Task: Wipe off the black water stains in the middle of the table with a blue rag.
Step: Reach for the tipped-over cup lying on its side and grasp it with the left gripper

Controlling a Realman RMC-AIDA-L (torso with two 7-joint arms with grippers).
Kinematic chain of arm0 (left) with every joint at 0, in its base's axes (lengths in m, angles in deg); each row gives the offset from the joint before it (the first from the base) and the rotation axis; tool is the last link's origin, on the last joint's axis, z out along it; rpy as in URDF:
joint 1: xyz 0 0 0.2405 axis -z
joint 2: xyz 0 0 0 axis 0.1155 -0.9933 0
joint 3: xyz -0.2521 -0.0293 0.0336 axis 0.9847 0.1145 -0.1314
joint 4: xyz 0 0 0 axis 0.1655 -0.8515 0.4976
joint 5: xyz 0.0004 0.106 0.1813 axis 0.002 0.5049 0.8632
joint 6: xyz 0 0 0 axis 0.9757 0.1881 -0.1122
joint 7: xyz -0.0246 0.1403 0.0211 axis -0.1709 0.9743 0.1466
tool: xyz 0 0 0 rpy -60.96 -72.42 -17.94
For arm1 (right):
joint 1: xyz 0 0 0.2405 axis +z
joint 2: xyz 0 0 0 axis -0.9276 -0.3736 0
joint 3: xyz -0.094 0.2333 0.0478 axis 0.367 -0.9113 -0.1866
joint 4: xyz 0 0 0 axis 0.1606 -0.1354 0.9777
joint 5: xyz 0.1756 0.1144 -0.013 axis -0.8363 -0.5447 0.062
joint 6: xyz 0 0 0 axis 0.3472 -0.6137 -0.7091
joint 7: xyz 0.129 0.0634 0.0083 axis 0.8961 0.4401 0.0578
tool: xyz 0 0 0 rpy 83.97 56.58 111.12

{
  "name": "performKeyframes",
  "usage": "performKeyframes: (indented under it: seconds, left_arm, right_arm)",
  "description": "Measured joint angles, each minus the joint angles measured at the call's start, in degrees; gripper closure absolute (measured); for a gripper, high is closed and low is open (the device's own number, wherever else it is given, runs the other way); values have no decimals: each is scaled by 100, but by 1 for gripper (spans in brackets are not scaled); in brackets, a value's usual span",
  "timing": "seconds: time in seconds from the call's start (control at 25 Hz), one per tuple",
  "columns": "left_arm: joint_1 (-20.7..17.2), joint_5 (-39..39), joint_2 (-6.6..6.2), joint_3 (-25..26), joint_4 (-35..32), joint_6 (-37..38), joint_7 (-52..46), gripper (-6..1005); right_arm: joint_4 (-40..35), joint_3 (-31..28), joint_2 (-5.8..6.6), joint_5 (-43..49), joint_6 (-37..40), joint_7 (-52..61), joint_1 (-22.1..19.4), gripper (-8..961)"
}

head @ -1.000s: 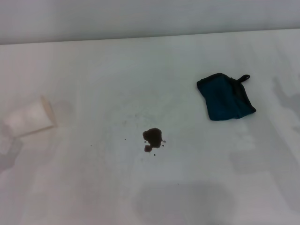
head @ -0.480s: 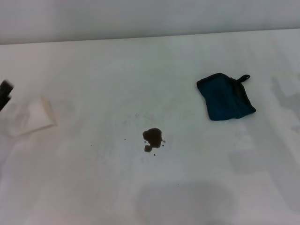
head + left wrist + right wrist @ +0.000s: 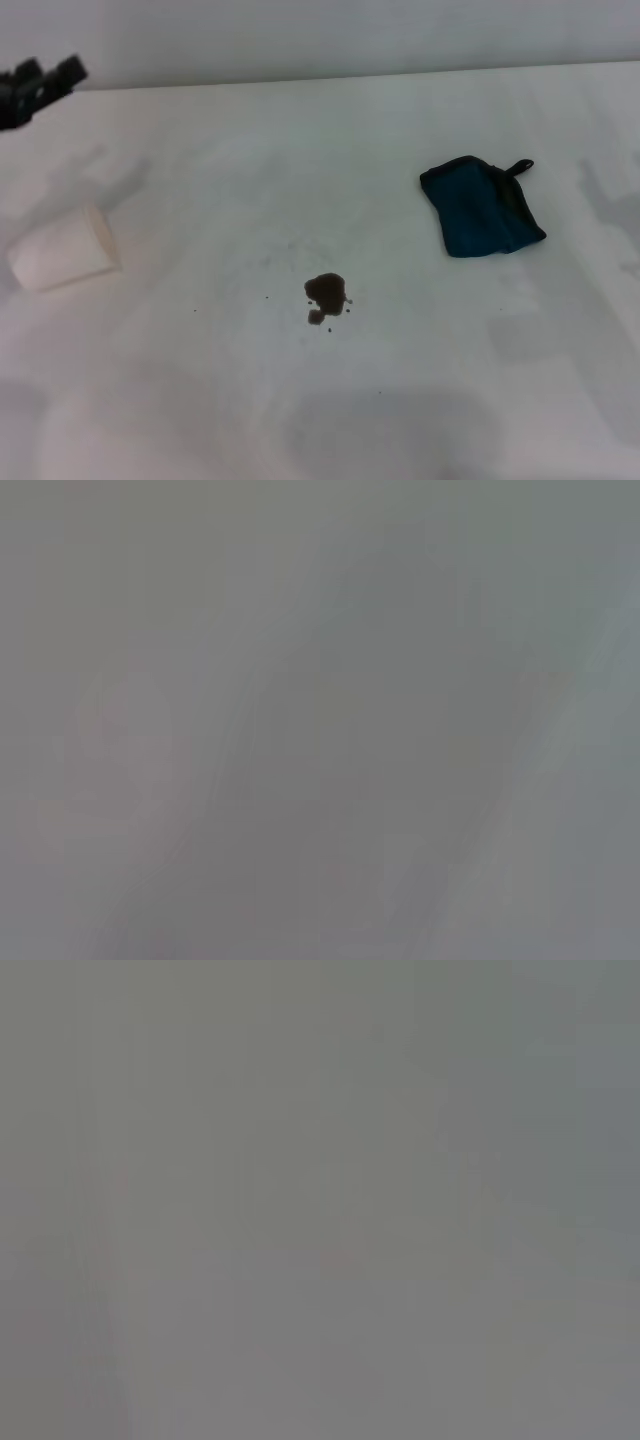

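In the head view the black water stains (image 3: pixel 324 294) form a small dark blotch with a few specks near the middle of the white table (image 3: pixel 200 400). The blue rag (image 3: pixel 481 207) lies flat at the right rear, its black loop pointing away from me. My left gripper (image 3: pixel 40 82) shows as a dark shape at the far left rear, high above the table and well apart from the stains and the rag. My right gripper is out of view. Both wrist views show only plain grey.
A white paper cup (image 3: pixel 62 250) lies on its side at the left of the table. The table's far edge meets a pale wall at the rear.
My left gripper has come into view at the left edge and moved up toward the rear. The cup, the stains and the rag have not moved.
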Motion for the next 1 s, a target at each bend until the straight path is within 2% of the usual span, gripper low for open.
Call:
performKeyframes:
  seconds: [0.08, 0.2, 0.32, 0.36, 0.48, 0.56, 0.72, 0.84, 1.0]
  left_arm:
    - [256, 301, -22, -5, 325, 149, -327, 128]
    - [544, 834, -129, -11, 780, 368, -1126, 137]
    - [624, 1018, -333, -20, 1050, 855, -1664, 146]
    - [638, 1033, -419, -23, 1232, 1221, -1746, 150]
    - [703, 1174, -494, -26, 1668, 1762, -1911, 160]
    - [831, 1565, -533, -28, 2037, 2126, -2021, 167]
    - [1087, 2410, -535, -30, 2574, 2491, -2088, 180]
    - [1193, 2849, -449, -37, 2864, 2607, -1864, 311]
    - [1247, 3176, -403, -40, 3156, 2632, -1401, 281]
  right_arm:
    - [-1, -4, 5, 0, 5, 0, 20, 112]
    - [-2, -9, 5, 0, 20, 0, 30, 111]
    - [-1, -21, 4, -3, 63, -1, 31, 111]
    - [-2, -25, 5, -11, 74, -1, 31, 111]
    - [-32, -40, 15, -40, 86, 2, 29, 111]
    - [-71, -43, 17, -42, 88, 32, 28, 112]
    - [-235, -52, 20, -52, 141, 251, 32, 112]
    - [-294, -54, 13, -57, 157, 293, 47, 111]
    - [-296, -58, 7, -62, 159, 296, 75, 111]
